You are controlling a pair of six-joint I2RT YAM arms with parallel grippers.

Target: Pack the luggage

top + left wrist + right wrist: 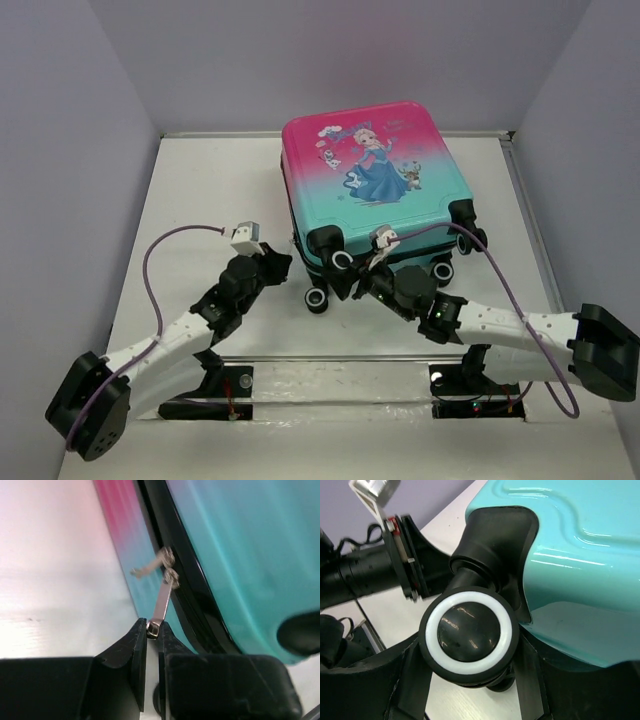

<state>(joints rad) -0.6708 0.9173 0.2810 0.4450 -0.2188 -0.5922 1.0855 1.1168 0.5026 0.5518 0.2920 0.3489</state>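
Note:
The luggage [370, 170] lies closed and flat on the table, princess side up, its wheels toward the arms. In the left wrist view its teal shell [240, 555] and black zipper trim fill the right side. My left gripper [285, 262] [152, 630] is shut on the tip of a silver zipper pull [161, 605] at the near left corner of the luggage. A second pull [145, 570] hangs loose above it. My right gripper [352, 272] [469, 670] is shut on a black wheel with a white ring [469, 632], under the teal shell [580, 565].
The white table [200, 190] is walled by grey panels at the back and on both sides. Other black wheels [465, 212] stick out at the near right corner of the luggage. A purple cable [150, 270] loops off the left arm. The left arm's wrist [375, 570] shows close beside the held wheel.

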